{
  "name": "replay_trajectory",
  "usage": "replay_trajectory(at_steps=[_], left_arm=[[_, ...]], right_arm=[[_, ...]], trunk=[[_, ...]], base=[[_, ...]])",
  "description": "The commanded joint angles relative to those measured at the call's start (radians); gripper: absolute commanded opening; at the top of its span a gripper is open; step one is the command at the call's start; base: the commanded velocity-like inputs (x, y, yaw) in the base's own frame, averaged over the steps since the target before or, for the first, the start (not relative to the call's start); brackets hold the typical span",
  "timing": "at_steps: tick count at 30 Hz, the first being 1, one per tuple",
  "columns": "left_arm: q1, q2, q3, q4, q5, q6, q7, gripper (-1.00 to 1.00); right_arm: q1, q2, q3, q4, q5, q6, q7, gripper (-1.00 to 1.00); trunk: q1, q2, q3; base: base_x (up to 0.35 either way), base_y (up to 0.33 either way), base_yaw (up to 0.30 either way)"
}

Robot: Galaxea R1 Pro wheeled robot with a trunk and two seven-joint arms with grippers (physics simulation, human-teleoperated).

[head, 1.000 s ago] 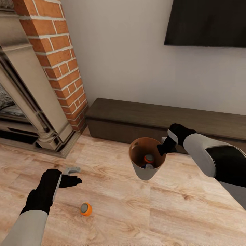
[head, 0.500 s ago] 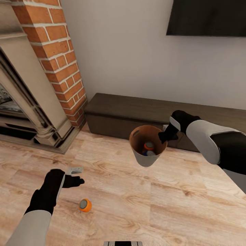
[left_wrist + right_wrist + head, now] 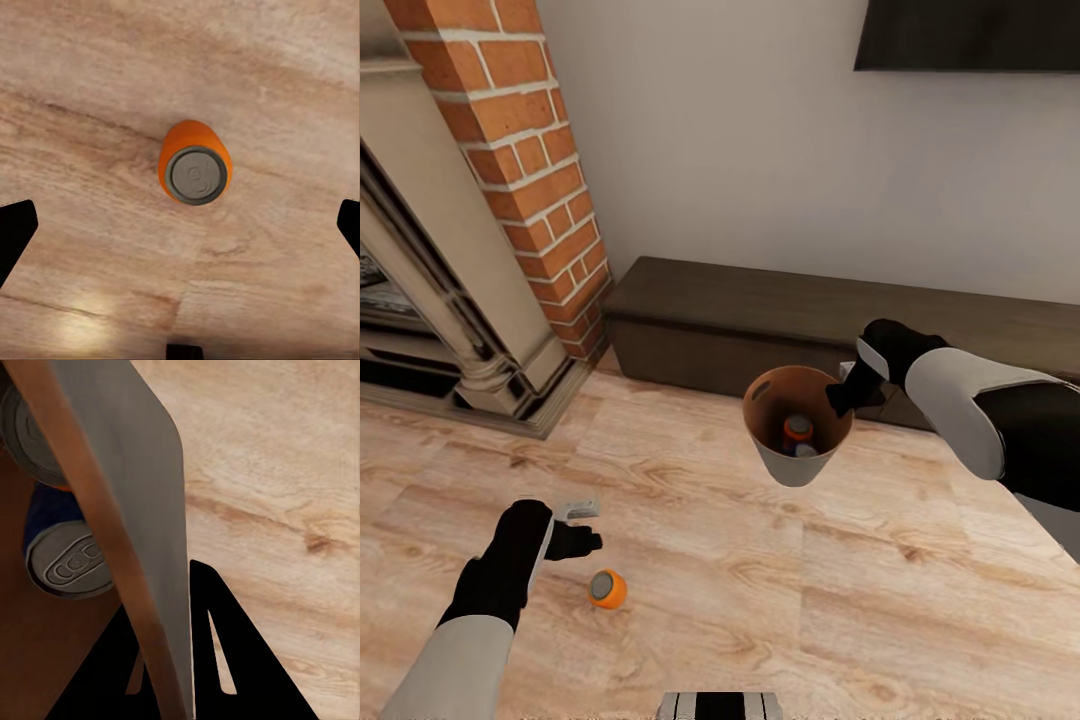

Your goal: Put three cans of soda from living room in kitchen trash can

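1. Two soda cans [image 3: 796,432] lay inside the trash can [image 3: 796,464], its rim pinched by the right claw [image 3: 847,396].
2. Spread wide, the left claw [image 3: 575,527] hovered over the orange can [image 3: 607,588] on the wood floor [image 3: 880,580].

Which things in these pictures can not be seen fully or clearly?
- Two cans inside the bin: in the head view its wall hides their bodies; in the right wrist view the blue can is cut off by the rim.
- Fireplace and TV: cut off by the head view's edges.
- Left pincer: all but the tips cut off by the left wrist view's edges.
- Orange can label: too small.
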State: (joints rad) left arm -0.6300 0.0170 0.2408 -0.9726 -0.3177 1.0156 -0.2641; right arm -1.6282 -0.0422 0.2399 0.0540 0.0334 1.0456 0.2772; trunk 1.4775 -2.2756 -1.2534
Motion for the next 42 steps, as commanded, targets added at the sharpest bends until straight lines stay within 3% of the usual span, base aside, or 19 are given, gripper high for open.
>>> replay_trajectory(at_steps=[1, 6, 23, 42], left_arm=[[0.0, 0.0, 0.0, 0.001, 0.0, 0.0, 0.0, 1.0], [0.0, 0.0, 0.0, 0.003, 0.006, -0.003, 0.001, 1.0], [0.0, -0.001, 0.0, -0.015, 0.014, -0.008, -0.007, 1.0], [0.0, -0.002, 0.0, -0.013, 0.014, -0.008, -0.007, 1.0]], right_arm=[[-0.001, 0.0, -0.01, 0.0, -0.015, 0.002, 0.007, -1.0], [-0.006, 0.001, 0.019, 0.0, -0.015, 0.002, 0.007, -1.0], [-0.007, 0.001, 0.027, 0.0, -0.015, 0.002, 0.007, -1.0], [-0.007, 0.001, 0.036, 0.0, -0.014, 0.002, 0.007, -1.0]], trunk=[[0.004, -0.007, -0.005], [0.023, -0.042, -0.028], [0.023, -0.042, -0.055], [0.096, -0.175, -0.144]], base=[[0.0, 0.0, 0.0], [0.0, 0.0, 0.0], [0.075, 0.0, 0.0], [0.004, 0.0, 0.0]])
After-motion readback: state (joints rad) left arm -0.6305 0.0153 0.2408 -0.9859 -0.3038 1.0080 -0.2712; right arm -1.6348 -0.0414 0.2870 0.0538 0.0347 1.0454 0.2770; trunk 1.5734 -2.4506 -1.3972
